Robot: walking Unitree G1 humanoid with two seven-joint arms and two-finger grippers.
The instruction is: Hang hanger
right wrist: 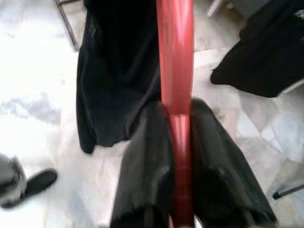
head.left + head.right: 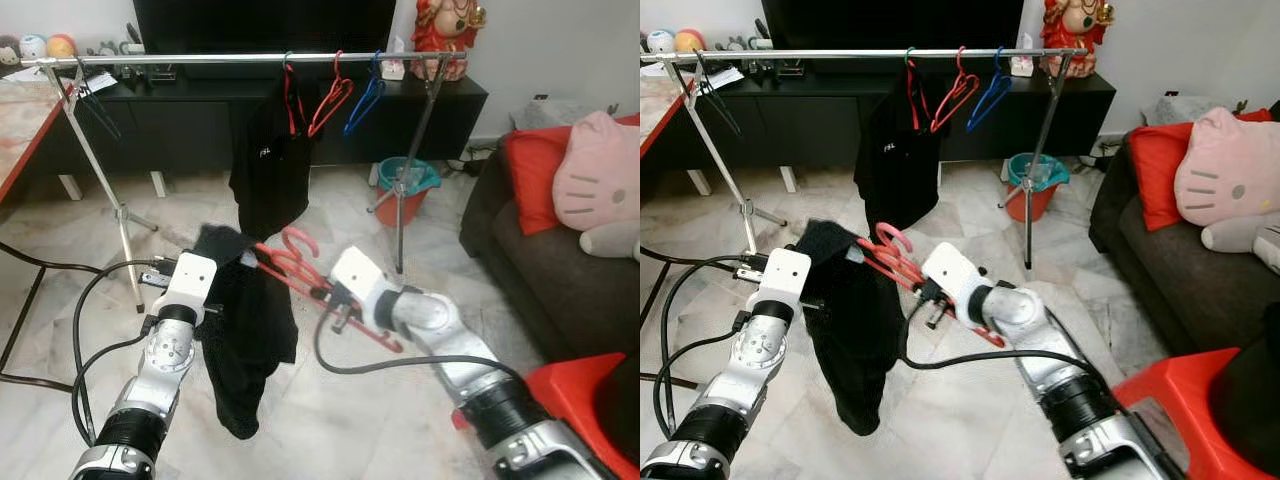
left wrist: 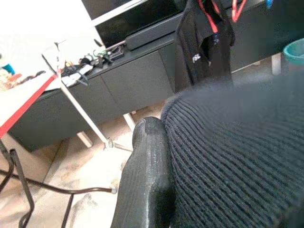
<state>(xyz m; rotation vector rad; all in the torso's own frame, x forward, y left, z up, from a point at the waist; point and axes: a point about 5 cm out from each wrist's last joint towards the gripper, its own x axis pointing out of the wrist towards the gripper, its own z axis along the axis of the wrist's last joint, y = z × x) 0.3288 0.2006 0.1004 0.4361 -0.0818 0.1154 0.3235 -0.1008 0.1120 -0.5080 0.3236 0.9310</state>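
Right gripper (image 2: 322,297) pinches the red hanger (image 2: 300,268) below and in front of the clothes rail (image 2: 250,59); left gripper (image 2: 228,290) clamps its black garment (image 2: 240,330) beside it.

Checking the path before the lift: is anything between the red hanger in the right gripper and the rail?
Nothing visible blocks it. The red hanger, with black cloth draped on it, sits below the rail, which has a free stretch beside the hung shirt.

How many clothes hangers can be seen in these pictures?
5. Four hang on the rail: a red hanger with a black shirt, an empty red hanger, a blue hanger and an empty dark hanger. The right gripper holds a red hanger.
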